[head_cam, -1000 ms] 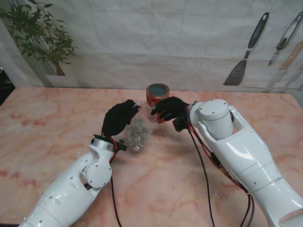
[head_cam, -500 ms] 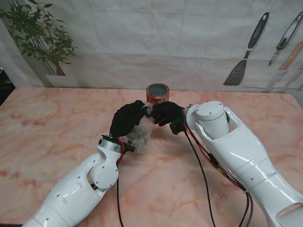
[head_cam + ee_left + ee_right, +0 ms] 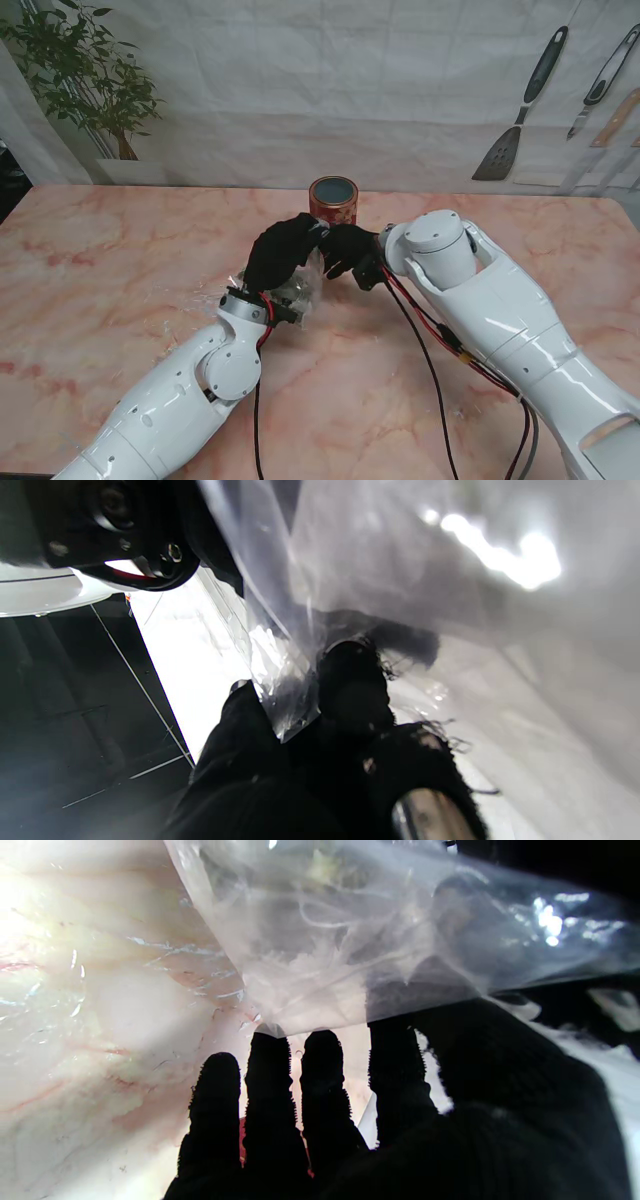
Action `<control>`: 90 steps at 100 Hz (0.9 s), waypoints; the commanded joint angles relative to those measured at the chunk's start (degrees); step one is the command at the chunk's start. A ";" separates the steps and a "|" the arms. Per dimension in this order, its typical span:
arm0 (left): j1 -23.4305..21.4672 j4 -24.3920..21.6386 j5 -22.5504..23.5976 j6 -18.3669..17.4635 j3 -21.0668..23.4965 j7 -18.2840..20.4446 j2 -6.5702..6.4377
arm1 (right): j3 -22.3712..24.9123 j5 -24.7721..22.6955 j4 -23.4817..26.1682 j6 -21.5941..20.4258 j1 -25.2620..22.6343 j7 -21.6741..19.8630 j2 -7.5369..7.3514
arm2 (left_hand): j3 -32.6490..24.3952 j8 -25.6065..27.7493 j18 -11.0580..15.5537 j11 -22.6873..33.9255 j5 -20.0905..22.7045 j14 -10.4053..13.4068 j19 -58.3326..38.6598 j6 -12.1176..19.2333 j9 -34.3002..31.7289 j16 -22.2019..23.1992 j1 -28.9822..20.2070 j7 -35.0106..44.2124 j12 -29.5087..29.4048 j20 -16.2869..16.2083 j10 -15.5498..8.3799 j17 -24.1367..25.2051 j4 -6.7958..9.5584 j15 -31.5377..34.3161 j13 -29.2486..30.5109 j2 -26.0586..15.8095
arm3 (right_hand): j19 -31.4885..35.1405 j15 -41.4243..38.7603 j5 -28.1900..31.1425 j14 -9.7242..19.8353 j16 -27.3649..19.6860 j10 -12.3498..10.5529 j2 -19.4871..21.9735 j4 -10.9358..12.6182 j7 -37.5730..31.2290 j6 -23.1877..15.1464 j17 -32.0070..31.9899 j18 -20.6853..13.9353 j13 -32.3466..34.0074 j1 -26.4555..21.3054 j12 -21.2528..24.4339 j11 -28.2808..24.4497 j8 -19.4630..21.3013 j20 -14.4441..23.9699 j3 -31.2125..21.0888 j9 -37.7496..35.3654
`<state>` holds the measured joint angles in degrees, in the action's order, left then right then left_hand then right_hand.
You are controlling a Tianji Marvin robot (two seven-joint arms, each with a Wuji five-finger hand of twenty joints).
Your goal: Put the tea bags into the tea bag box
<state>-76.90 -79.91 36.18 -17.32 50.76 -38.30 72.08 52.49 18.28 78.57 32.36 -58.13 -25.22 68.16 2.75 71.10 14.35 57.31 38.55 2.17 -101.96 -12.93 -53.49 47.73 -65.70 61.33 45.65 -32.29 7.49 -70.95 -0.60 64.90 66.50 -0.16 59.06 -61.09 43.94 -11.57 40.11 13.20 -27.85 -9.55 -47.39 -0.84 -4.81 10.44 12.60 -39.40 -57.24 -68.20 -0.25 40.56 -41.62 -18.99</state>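
Note:
A clear plastic bag (image 3: 300,290) of tea bags hangs between my two black-gloved hands, just above the table. My left hand (image 3: 283,250) pinches the film at the bag's top; in the left wrist view its fingertips (image 3: 350,680) close on the plastic bag (image 3: 450,605). My right hand (image 3: 348,250) touches the left one and grips the same top edge; in the right wrist view thumb and first finger of the hand (image 3: 400,1120) meet the bag (image 3: 375,940), whose pale tea bags (image 3: 320,870) show inside. The red round tea tin (image 3: 333,201) stands open just beyond both hands.
The pink marble table (image 3: 110,260) spreads to both sides. A potted plant (image 3: 95,90) stands at the far left corner. A spatula (image 3: 520,110) and other utensils (image 3: 605,80) hang on the back wall at the right.
Both hands have drawn together until they touch. My left arm has moved right, and the bag is now bunched under the hands, closer to the tin.

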 commanded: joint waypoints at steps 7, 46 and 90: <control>0.50 -0.02 0.15 0.14 0.22 0.74 0.14 | 0.25 0.39 -0.30 -0.89 -0.11 -1.84 -0.65 | -3.60 1.07 5.53 11.57 5.38 -9.79 -16.55 -9.05 -6.85 -0.41 -3.25 8.22 0.56 0.11 -8.48 7.11 2.50 18.50 6.23 -2.21 | 1.51 -1.30 -0.05 0.77 0.84 -1.12 -1.43 -0.04 3.14 0.23 -0.03 -0.51 0.76 3.65 -0.86 -1.60 2.28 -0.23 -1.10 0.70; 1.28 1.21 1.20 0.05 0.51 0.19 -0.05 | 2.68 3.22 0.67 -2.05 -2.30 -4.89 -1.52 | -3.51 1.04 5.41 11.56 5.17 -9.75 -16.23 -8.74 -6.73 -0.44 -3.03 8.30 0.47 0.23 -8.74 7.15 2.50 18.13 6.22 -2.37 | 3.20 -1.76 -0.41 0.35 1.17 -1.56 -3.91 -2.44 -5.15 -3.33 -0.01 -0.03 1.88 -3.47 -1.41 -1.88 -0.78 -0.32 -1.52 -1.27; 1.95 0.95 1.68 -1.57 -0.91 -1.94 0.63 | -2.73 0.00 -3.76 -3.36 1.84 -8.92 -2.03 | -3.47 1.03 5.25 11.53 5.01 -9.43 -15.50 -8.56 -6.55 -0.59 -2.94 8.50 0.41 0.55 -9.10 7.24 2.52 17.31 6.23 -2.53 | 4.34 -2.03 0.56 1.27 2.85 -2.73 -3.01 -0.42 1.70 -0.99 0.15 -0.28 1.94 3.01 -2.88 -2.89 0.45 -0.23 -0.58 -0.45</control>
<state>-75.43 -77.92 38.30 -18.38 49.97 -40.58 72.19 50.60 19.15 75.59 29.72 -56.64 -32.69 66.32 2.75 71.07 14.35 57.32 38.55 2.17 -101.96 -12.93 -53.50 47.71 -65.70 61.38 45.65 -32.29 7.49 -70.95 -0.60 64.90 66.50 -0.16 61.83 -61.61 44.01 -11.58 42.11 11.57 -30.58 -11.39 -48.25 -2.27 -4.80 10.47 13.14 -38.58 -59.33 -69.41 -0.95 40.56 -40.82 -19.81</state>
